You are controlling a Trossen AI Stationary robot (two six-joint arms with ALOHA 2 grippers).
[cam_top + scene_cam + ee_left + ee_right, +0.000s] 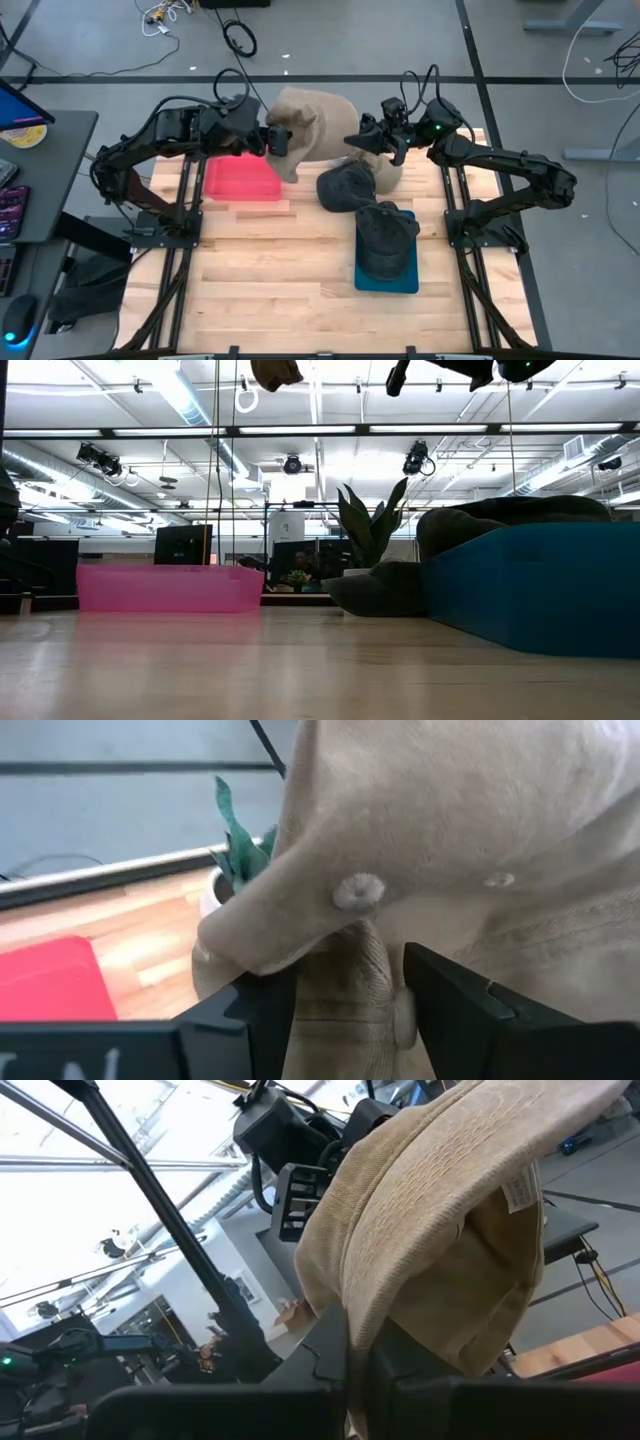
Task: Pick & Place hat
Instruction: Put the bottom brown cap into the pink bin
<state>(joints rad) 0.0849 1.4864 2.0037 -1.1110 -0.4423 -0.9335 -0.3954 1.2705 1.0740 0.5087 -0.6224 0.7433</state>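
The left pincer (283, 140) has its fingers on both sides of a fold of the tan hat (312, 125), and the right pincer (368, 140) is closed on the other side of it. The hat hangs between them above the table (280, 270), beside the pink tray (240, 180) and near the dark hats (350, 188).

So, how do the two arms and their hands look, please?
Both arms are dark, jointed, with black cables looping over them. The left hand and the right hand each have two flat black fingers. A small green light glows on the right arm.
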